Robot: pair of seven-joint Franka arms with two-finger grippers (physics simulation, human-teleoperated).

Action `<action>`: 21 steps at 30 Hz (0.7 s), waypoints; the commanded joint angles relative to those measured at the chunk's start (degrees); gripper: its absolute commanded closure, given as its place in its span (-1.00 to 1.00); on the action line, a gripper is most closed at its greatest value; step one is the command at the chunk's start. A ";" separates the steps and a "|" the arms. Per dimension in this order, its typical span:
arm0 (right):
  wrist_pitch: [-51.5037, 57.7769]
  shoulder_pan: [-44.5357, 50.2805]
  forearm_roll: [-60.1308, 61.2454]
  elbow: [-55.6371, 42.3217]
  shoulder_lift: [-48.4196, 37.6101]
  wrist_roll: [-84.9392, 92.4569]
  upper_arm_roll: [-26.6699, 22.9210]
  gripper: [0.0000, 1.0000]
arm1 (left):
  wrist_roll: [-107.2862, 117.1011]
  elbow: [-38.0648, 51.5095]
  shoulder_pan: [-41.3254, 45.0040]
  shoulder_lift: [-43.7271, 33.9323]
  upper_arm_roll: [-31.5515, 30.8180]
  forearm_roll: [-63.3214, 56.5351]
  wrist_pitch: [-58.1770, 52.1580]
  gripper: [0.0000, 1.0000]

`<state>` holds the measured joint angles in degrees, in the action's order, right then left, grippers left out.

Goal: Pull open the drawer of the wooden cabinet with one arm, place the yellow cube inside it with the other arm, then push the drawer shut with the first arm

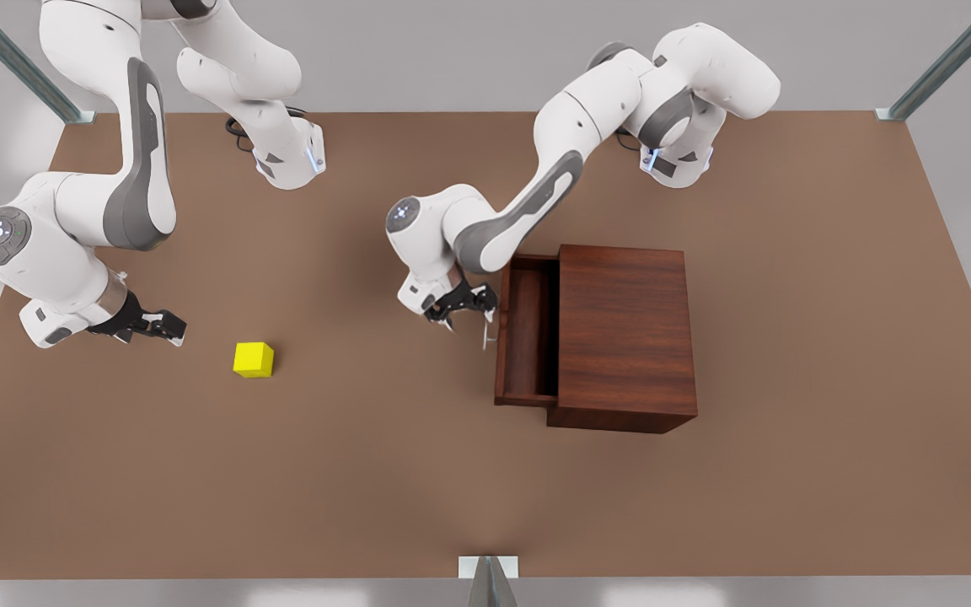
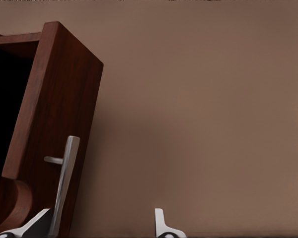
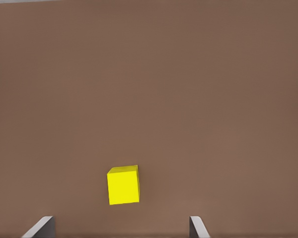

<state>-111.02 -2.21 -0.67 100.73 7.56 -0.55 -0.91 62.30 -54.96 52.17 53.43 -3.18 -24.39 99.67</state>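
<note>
**Drawer's out, cube grab is up next**

The right gripper (image 1: 167, 325) hangs low over the table at the front view's left, fingers spread wide with nothing between them. In its wrist view both fingertips (image 3: 39, 227) frame bare tabletop, and the yellow cube (image 3: 123, 185) sits ahead of them, not yet between. From the front the yellow cube (image 1: 253, 359) is near the gripper but clearly apart from it, lying flat on the brown table (image 1: 367, 472).

To do this step well, that arm probably wants to move forward until the cube is centred between the fingers, square them to two flat faces, drop low enough to catch the cube's middle, and only then close. A corner grab looks like the way to lose it.

The left gripper (image 1: 462, 305) is right by the drawer (image 1: 528, 333), fingers apart; one fingertip (image 2: 39, 223) sits beside the silver handle (image 2: 64, 183), the other out over the table, so it isn't clamped on anything. It looks like it's just waiting there. The drawer is pulled well out of the wooden cabinet (image 1: 624, 337) toward the front view's left, with its tray open from above. Seems enough room for a drop from straight overhead.
</note>
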 commanded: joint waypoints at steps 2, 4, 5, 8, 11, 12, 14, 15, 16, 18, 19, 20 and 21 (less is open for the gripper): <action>0.02 0.02 0.06 0.00 -0.09 0.11 0.03 -1.00 | -2.36 1.78 0.12 -1.14 -1.12 0.22 -5.10 -1.00; 0.02 0.02 0.06 0.00 0.00 0.11 0.03 -1.00 | -2.80 6.00 0.04 -4.65 -5.16 1.01 -14.68 -1.00; 0.02 0.54 0.06 0.00 0.00 0.03 -0.05 -1.00 | -2.80 6.27 0.12 -7.81 -5.95 3.21 -17.67 -1.00; -0.42 6.25 0.14 -1.85 3.95 -1.55 0.03 -1.00 | -12.90 5.74 -7.07 -17.39 -6.40 10.05 -31.20 -1.00; 0.02 11.09 0.23 -2.38 5.63 -5.77 0.03 -1.00 | -49.18 -0.23 -38.17 -27.42 -6.40 24.38 -38.06 -1.00; 0.02 11.35 0.23 -2.29 6.59 -10.60 0.03 -1.00 | -57.55 -11.45 -46.36 -32.32 -6.31 27.38 -30.00 -1.00; 0.02 12.06 0.58 -2.29 8.88 -11.05 -0.05 -1.00 | -63.62 -40.94 -49.36 -49.39 -4.55 27.82 -2.99 -1.00; -0.25 11.36 1.11 -2.29 10.46 -11.75 -0.23 -1.00 | -63.53 -39.17 -49.27 -49.22 -4.55 27.82 -2.91 -1.00; -0.51 8.37 4.44 -2.29 11.43 -12.28 -0.05 -1.00 | -63.53 -39.17 -49.36 -48.95 -4.55 27.82 -2.73 -1.00; -1.39 6.78 5.24 -1.94 13.36 -12.54 -0.41 -1.00 | -63.62 -39.17 -49.62 -48.95 -3.94 27.82 -2.55 -1.00; -3.23 6.70 5.24 -1.50 13.98 -13.07 -0.49 -1.00 | -63.71 -39.17 -49.71 -48.95 -3.50 27.82 -2.82 -1.00; -4.38 6.52 5.24 0.35 13.71 -12.28 -0.49 -1.00 | -63.80 -39.09 -49.71 -49.04 -2.71 27.82 -2.82 -1.00; -4.46 6.52 5.24 2.01 13.71 -12.28 -0.41 -1.00 | -63.88 -39.17 -49.71 -49.21 -2.18 27.91 -2.99 -1.00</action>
<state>-113.18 4.38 3.65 101.84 21.19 -6.42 -1.37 30.61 -94.08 2.78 4.41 -5.75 2.73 92.13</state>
